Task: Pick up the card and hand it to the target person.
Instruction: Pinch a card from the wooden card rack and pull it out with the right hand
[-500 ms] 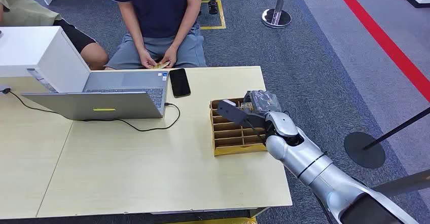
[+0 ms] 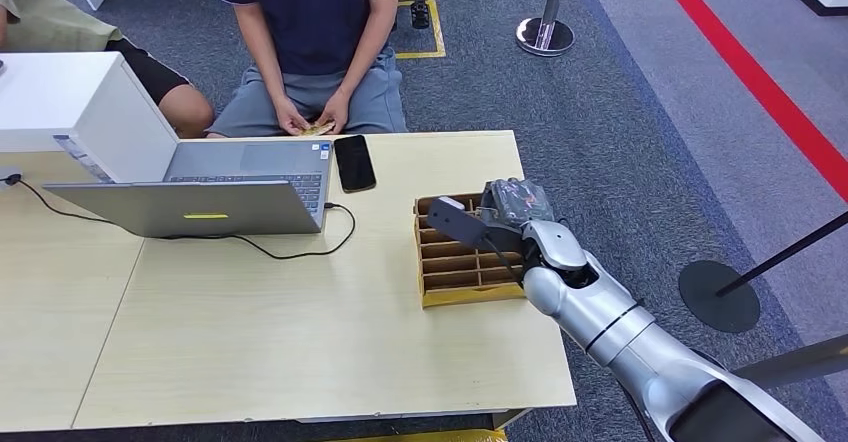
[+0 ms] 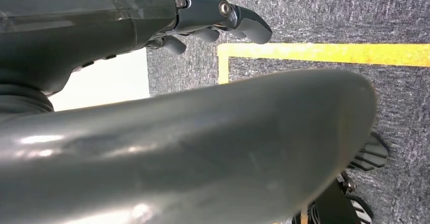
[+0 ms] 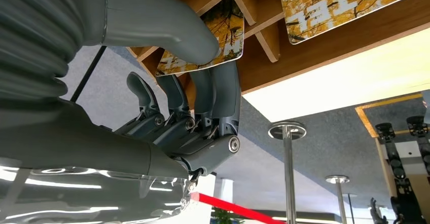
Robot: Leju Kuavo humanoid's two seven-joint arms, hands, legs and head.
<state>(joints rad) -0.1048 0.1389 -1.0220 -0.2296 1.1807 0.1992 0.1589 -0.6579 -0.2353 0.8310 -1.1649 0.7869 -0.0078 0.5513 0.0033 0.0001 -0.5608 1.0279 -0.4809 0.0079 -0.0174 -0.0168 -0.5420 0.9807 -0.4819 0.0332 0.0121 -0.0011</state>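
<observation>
The right hand (image 2: 497, 212) is at the far right corner of the wooden card box (image 2: 468, 284), over its top compartments. In the right wrist view the thick thumb (image 4: 167, 26) presses on the face of a card (image 4: 213, 41) with a yellow autumn print, and the dark fingers (image 4: 223, 97) lie behind the same card, so the hand pinches the card while it stands in its slot. A second card (image 4: 345, 3) with the same print sits in the next compartment, apart from the hand. The box lies on the light wooden table (image 2: 300, 342), near its right edge.

The left hand (image 3: 218, 21) hangs over grey carpet with a yellow line; its fingers are curled in and hold nothing.

Further on the table there is an open laptop (image 2: 215, 197) with a black cable (image 2: 300, 252), and a black phone (image 2: 354, 162) just beside it. A person in a dark shirt (image 2: 310, 12) sits at the far side of the table, both hands (image 2: 312, 117) together at a small yellow thing.
</observation>
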